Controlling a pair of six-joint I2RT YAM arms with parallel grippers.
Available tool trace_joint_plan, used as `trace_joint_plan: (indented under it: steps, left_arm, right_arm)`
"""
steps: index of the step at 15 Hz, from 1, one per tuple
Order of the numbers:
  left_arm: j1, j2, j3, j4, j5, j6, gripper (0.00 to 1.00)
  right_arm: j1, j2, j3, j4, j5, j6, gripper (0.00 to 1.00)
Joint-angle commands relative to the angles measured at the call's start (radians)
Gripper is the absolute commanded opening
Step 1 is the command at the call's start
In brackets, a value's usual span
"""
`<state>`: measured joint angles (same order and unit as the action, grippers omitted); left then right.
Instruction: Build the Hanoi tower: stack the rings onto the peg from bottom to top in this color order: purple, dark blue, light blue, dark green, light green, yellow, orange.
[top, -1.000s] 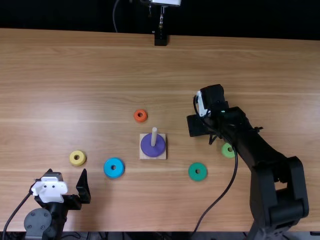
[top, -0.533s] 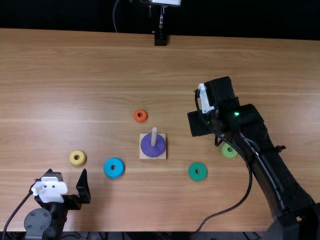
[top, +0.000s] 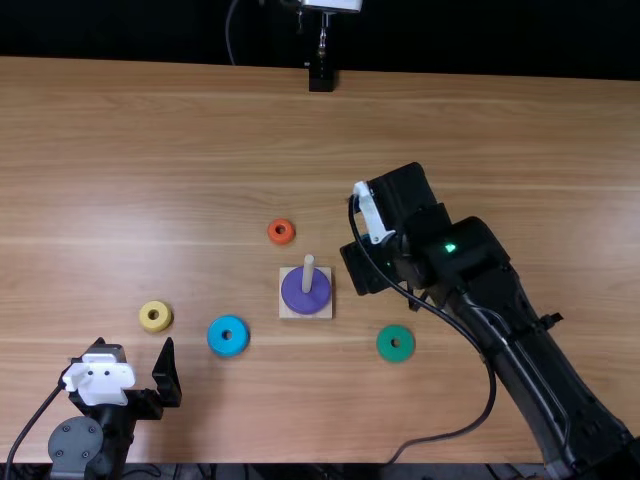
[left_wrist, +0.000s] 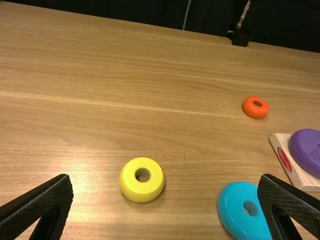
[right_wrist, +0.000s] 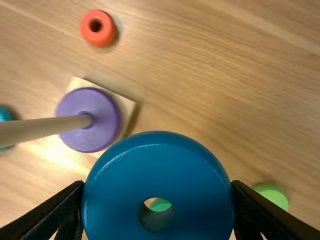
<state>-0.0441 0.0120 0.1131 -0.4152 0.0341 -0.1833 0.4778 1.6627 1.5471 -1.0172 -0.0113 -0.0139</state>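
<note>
A purple ring (top: 314, 295) is seated flat around an upright pale wooden peg (top: 308, 268) on a square base (top: 286, 311). A glossy dark blue ring (right_wrist: 160, 170) is held in the right gripper (top: 368, 266). Scattered flat on the table are orange (top: 274, 236), light blue (top: 217, 341), yellow (top: 145, 320), dark green (top: 384, 349) and light green (right_wrist: 274, 194) rings, the last partly hidden.

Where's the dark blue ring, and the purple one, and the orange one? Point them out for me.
Dark blue ring (right_wrist: 158, 172), right wrist view: its broad face.
Purple ring (right_wrist: 106, 120), right wrist view: its face, beside the peg (right_wrist: 60, 126).
Orange ring (left_wrist: 253, 111), left wrist view: its body.
</note>
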Motion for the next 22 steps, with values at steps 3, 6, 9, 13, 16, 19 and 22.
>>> trace_joint_plan:
  steps: [3, 6, 9, 13, 16, 19, 22]
  left_arm:
    - [0.007, -0.012, -0.113, -0.084, 0.010, 0.010, 1.00]
    - [0.007, -0.012, -0.113, -0.084, 0.010, 0.010, 1.00]
    - [0.007, -0.012, -0.113, -0.084, 0.010, 0.010, 1.00]
    - [0.007, -0.012, -0.113, -0.084, 0.010, 0.010, 1.00]
    - [0.007, -0.012, -0.113, -0.084, 0.010, 0.010, 1.00]
    - [0.007, -0.012, -0.113, -0.084, 0.010, 0.010, 1.00]
    - [0.007, -0.012, -0.113, -0.084, 0.010, 0.010, 1.00]
  right_arm:
    - [0.070, -0.035, 0.094, -0.020, -0.007, 0.001, 0.00]
    - [0.105, -0.035, 0.146, -0.024, -0.007, 0.003, 0.00]
    - [0.105, -0.032, 0.159, -0.024, -0.007, 0.003, 0.00]
    - [0.107, -0.027, 0.183, -0.024, -0.009, 0.005, 0.00]
    - [0.136, -0.023, 0.185, -0.020, -0.009, 0.005, 0.00]
    - [0.153, -0.018, 0.183, -0.020, -0.009, 0.007, 0.00]
    - [0.168, 0.002, 0.185, -0.015, -0.007, 0.007, 0.00]
